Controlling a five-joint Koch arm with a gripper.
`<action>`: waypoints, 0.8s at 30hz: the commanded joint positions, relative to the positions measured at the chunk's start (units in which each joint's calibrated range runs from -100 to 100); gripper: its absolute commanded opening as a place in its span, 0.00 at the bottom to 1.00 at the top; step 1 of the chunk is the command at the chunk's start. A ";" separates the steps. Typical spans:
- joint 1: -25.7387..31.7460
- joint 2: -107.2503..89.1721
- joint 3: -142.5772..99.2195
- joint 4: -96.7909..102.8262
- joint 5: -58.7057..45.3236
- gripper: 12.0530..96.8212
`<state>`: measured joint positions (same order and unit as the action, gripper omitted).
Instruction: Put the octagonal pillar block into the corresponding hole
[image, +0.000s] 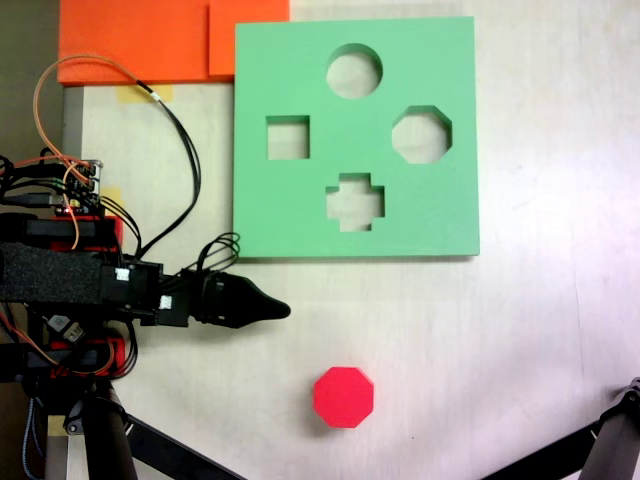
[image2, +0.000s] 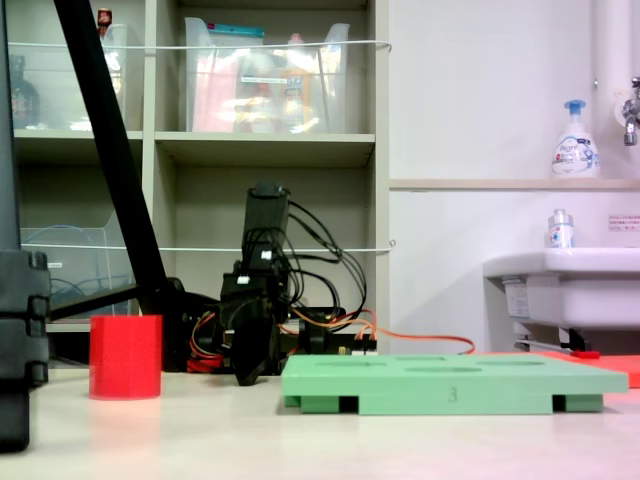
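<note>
A fixed view from above: the red octagonal pillar block (image: 343, 397) sits flat on the pale surface (image: 540, 330), alone, well apart from everything else. The green foam board (image: 300, 215) lies farther up in this picture, with four cutouts. The corresponding hole (image: 421, 134), eight-sided, is at the board's right; a round cutout (image: 354, 71) is above it to the left, a square cutout (image: 287, 137) at the board's left, a cross-shaped cutout (image: 355, 202) near the board's lower edge. All four are unfilled.

The arm comes in from the left edge. Its black tool (image: 280, 311) points right, hanging over bare surface between the board's lower edge and the block, touching neither. The jaws taper to a single dark tip here; I cannot tell whether they are parted or closed.

Orange foam sheets (image: 140, 40) lie at the top left, just beside the board's corner.

In the low side view the block (image2: 125, 357) stands at the left, the board (image2: 455, 383) at the right, the tool (image2: 248, 368) between them near the surface. A white sink (image2: 565, 285) is at the right, shelving (image2: 270, 150) behind.
</note>
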<state>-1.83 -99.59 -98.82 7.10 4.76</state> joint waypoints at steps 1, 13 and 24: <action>0.05 -0.41 -1.18 -5.89 -0.39 0.43; 0.05 -0.41 -1.18 -5.89 -0.34 0.43; -0.63 -0.41 -1.18 -5.89 1.47 0.43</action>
<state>-1.98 -99.59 -98.82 7.10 4.91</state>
